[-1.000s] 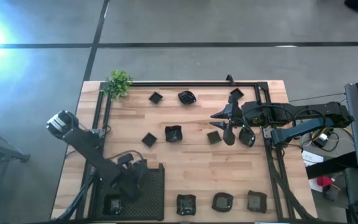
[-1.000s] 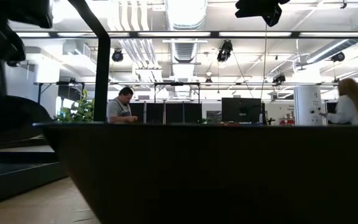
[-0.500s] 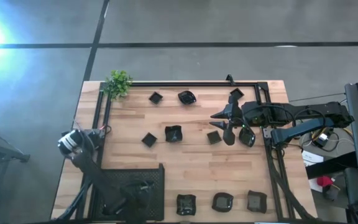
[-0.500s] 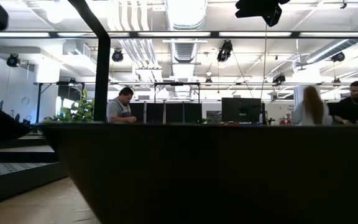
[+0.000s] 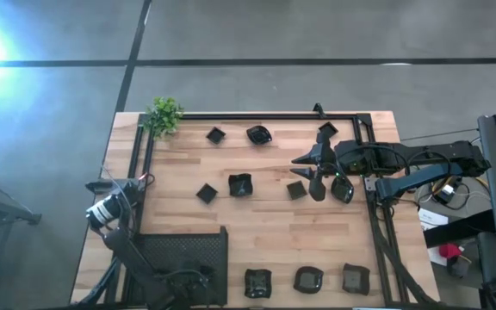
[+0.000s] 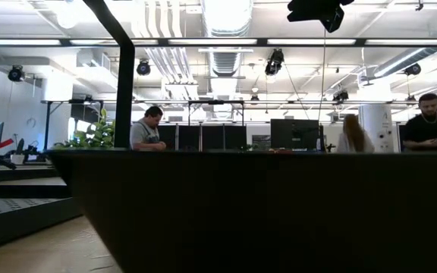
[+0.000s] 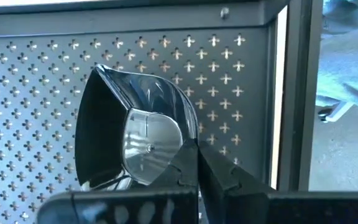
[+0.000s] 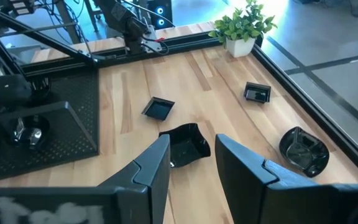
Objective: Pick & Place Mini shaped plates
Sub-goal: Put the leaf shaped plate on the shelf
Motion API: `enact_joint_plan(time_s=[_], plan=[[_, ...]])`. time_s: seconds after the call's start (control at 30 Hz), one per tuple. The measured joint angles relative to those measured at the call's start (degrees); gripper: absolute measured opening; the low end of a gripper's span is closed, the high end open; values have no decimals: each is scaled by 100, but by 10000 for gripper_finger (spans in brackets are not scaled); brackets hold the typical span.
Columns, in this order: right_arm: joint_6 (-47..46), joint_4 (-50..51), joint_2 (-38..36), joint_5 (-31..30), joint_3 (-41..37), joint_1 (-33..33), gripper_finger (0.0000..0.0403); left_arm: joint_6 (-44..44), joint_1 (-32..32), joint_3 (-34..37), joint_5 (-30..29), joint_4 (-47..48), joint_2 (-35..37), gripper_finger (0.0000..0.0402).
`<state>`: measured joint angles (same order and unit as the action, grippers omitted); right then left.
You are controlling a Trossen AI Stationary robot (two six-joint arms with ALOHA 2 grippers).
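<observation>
Your left gripper (image 7: 191, 163) clamped on a glossy black curved mini plate (image 7: 135, 140), over the black perforated metal tray (image 5: 188, 252) at the desk's near-left corner, your right gripper (image 8: 188, 163) parted above mid-desk near the right edge, other dark plates scattered across the wood.

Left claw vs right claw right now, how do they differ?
The left claw is shut on a glossy dark plate, over the black mesh tray at the table's near-left corner. The right claw is open and holds nothing. It hovers over bare wood at the right side of the table, with a crumpled-looking plate just beyond its fingers. Both are dark two-finger claws.
</observation>
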<state>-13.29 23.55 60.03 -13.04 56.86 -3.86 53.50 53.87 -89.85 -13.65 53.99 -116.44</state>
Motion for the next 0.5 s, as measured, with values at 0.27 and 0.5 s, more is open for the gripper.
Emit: enact_joint_plan(time_s=[0.27, 0.5], plan=[[-25, -4, 0, 0, 0, 0, 123, 5, 13, 10, 125, -20, 11, 0], [-25, -4, 0, -2, 0, 0, 123, 21, 13, 12, 247, -43, 12, 0]])
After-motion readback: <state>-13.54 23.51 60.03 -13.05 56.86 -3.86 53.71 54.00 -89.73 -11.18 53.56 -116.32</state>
